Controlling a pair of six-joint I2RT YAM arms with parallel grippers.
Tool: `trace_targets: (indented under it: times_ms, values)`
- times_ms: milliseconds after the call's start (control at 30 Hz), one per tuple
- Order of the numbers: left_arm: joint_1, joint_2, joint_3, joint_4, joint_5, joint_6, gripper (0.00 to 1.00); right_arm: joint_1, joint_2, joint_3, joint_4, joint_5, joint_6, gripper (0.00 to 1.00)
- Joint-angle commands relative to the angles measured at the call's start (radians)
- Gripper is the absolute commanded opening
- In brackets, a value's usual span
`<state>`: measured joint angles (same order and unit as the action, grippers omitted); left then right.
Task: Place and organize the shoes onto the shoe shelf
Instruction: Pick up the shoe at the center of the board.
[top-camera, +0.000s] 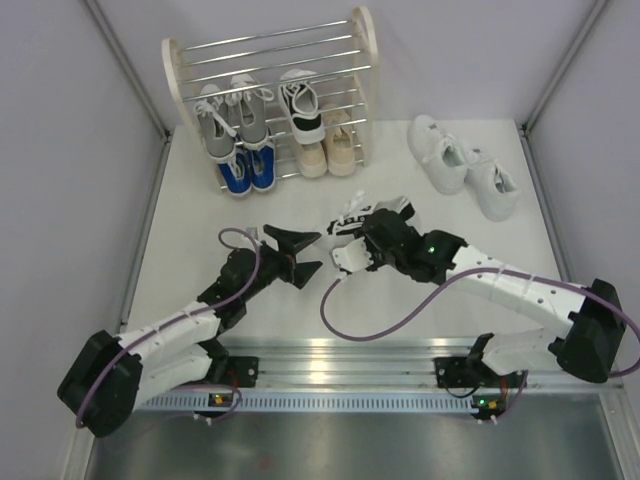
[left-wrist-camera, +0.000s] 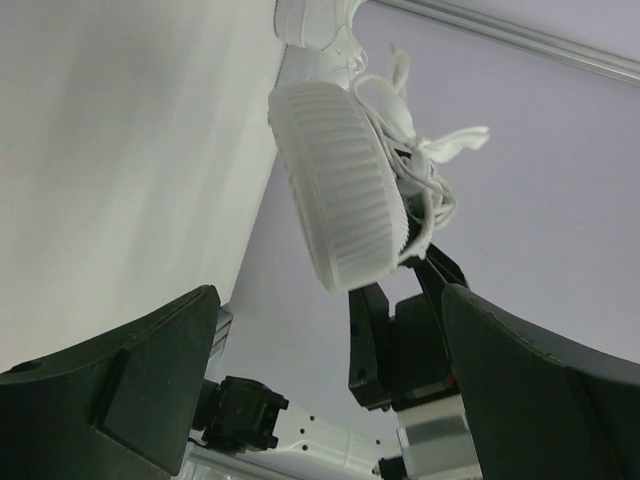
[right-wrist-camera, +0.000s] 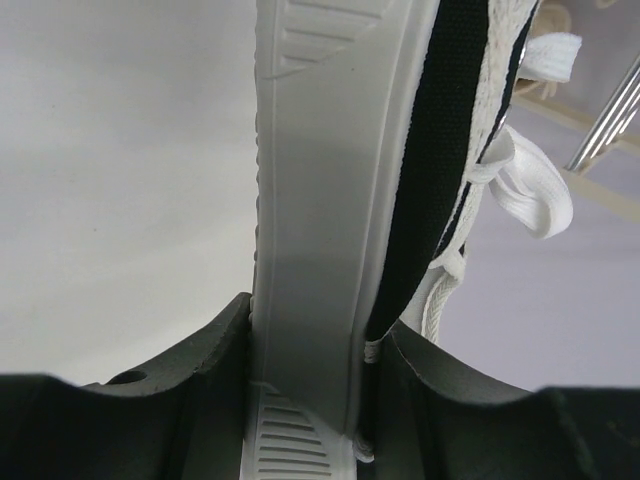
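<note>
My right gripper (top-camera: 366, 242) is shut on a black-and-white sneaker (top-camera: 352, 218) and holds it on its side above the table's middle. In the right wrist view the jaws (right-wrist-camera: 310, 390) clamp its white sole and black upper (right-wrist-camera: 320, 200). My left gripper (top-camera: 303, 256) is open and empty just left of that shoe. Its wrist view shows the ribbed white sole (left-wrist-camera: 345, 180) above and between its fingers (left-wrist-camera: 150, 380). The shoe shelf (top-camera: 365, 60) stands at the back and holds a grey pair (top-camera: 232, 120), one black-and-white shoe (top-camera: 302, 108), a beige pair (top-camera: 328, 150) and a blue pair (top-camera: 247, 172).
An all-white pair (top-camera: 462, 165) lies on the table right of the shelf. Grey walls close in on the left, back and right. A metal rail (top-camera: 340, 355) with the arm bases runs along the near edge. A chrome shelf rod (right-wrist-camera: 610, 120) shows in the right wrist view.
</note>
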<state>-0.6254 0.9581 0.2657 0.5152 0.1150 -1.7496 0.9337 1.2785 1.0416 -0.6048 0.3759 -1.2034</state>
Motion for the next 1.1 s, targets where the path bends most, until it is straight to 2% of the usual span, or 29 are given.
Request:
trace_targets:
  times_ms: [0, 233, 333, 400, 467, 500, 533, 600, 633, 733, 767, 833, 867, 900, 933, 967, 1000, 1067]
  values:
    - [0.004, 0.033, 0.041, 0.051, -0.029, -0.039, 0.98, 0.068, -0.021, 0.066, 0.102, 0.075, -0.036, 0.0]
    - [0.012, 0.111, 0.096, 0.071, -0.049, -0.033, 0.98, 0.128, -0.002, 0.106, 0.103, 0.083, -0.035, 0.0]
    - [0.018, 0.14, 0.11, 0.089, -0.038, -0.036, 0.91, 0.135, 0.004, 0.097, 0.097, 0.078, -0.027, 0.0]
    - [0.018, 0.149, 0.113, 0.103, -0.04, -0.034, 0.8, 0.14, 0.002, 0.084, 0.097, 0.072, -0.024, 0.0]
    - [0.018, 0.154, 0.104, 0.123, -0.046, -0.024, 0.64, 0.145, 0.004, 0.081, 0.089, 0.064, -0.013, 0.03]
    - [0.019, 0.153, 0.096, 0.156, -0.049, -0.024, 0.43, 0.146, 0.002, 0.081, 0.082, 0.06, -0.01, 0.05]
    - [0.02, 0.154, 0.08, 0.178, -0.055, -0.021, 0.25, 0.146, 0.001, 0.081, 0.073, 0.049, -0.004, 0.07]
    - [0.024, 0.151, 0.07, 0.197, -0.051, -0.018, 0.0, 0.148, 0.001, 0.074, 0.066, 0.043, -0.002, 0.14]
    - [0.032, 0.146, 0.064, 0.201, -0.04, 0.004, 0.0, 0.148, -0.004, 0.072, 0.059, 0.038, -0.001, 0.18]
    - [0.05, 0.137, 0.024, 0.29, -0.005, 0.051, 0.0, 0.145, -0.011, 0.072, 0.018, 0.008, 0.014, 0.37]
    - [0.071, 0.136, 0.009, 0.325, 0.012, 0.064, 0.0, 0.145, -0.016, 0.089, -0.002, -0.008, 0.022, 0.54]
    - [0.113, 0.131, -0.032, 0.42, 0.055, 0.105, 0.0, 0.12, -0.03, 0.136, -0.118, -0.132, 0.048, 0.68]
    - [0.172, 0.13, -0.037, 0.425, 0.136, 0.12, 0.0, 0.107, -0.037, 0.187, -0.163, -0.184, 0.059, 0.77]
    - [0.211, 0.13, -0.036, 0.421, 0.187, 0.14, 0.0, 0.065, -0.047, 0.214, -0.206, -0.31, 0.059, 0.82]
    - [0.254, 0.131, -0.02, 0.395, 0.239, 0.192, 0.0, 0.038, -0.066, 0.239, -0.245, -0.369, 0.048, 0.87]
    - [0.329, 0.133, -0.008, 0.375, 0.344, 0.214, 0.0, 0.013, -0.079, 0.282, -0.342, -0.447, 0.033, 0.99]
    - [0.357, 0.146, 0.007, 0.359, 0.394, 0.241, 0.0, -0.036, -0.094, 0.294, -0.377, -0.579, 0.012, 1.0]
    - [0.423, 0.163, 0.081, 0.28, 0.544, 0.361, 0.0, -0.078, -0.139, 0.319, -0.468, -0.681, -0.025, 1.0]
